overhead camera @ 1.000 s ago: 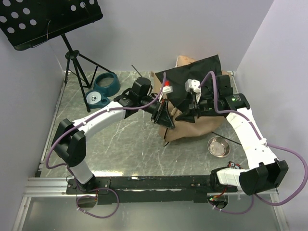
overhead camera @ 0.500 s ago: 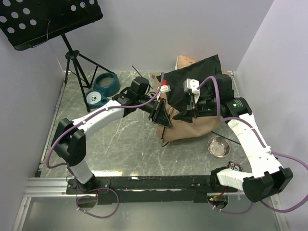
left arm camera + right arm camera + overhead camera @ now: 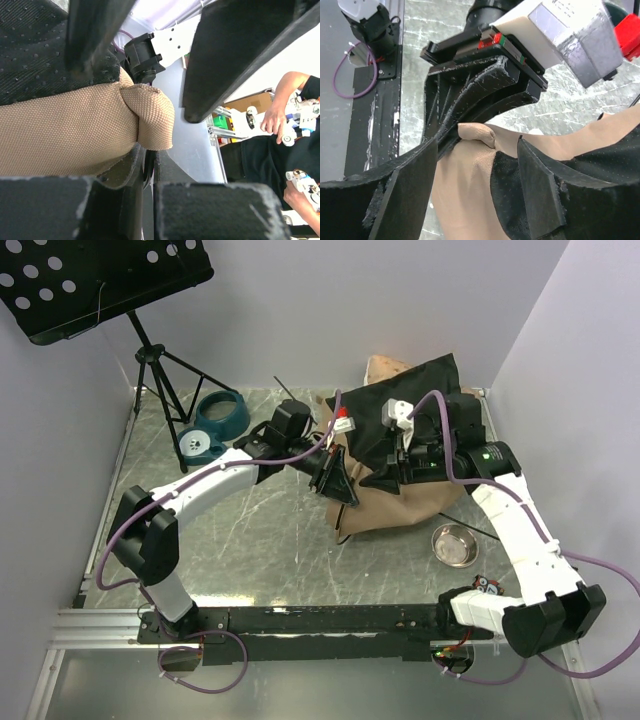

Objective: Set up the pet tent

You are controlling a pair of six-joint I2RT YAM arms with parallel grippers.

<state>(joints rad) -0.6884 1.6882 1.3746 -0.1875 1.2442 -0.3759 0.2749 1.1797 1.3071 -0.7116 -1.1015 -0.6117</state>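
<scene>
Stand: black perforated metal music stand on a thin tripod, far-left corner, desk tilted.
Feeder: blue plastic double pet bowl beside the tripod's feet; near well pale inside, far well dark.
Dish: small round steel bowl, upright on the right side of the table, apart from the feeder.
Cushion: pinkish-beige plush cushion against the back wall, mostly hidden.
Surface: grey-green marble-patterned tabletop.
Enclosure: plain pale walls on three sides.
Background: person's bare forearm, left wrist view.
</scene>
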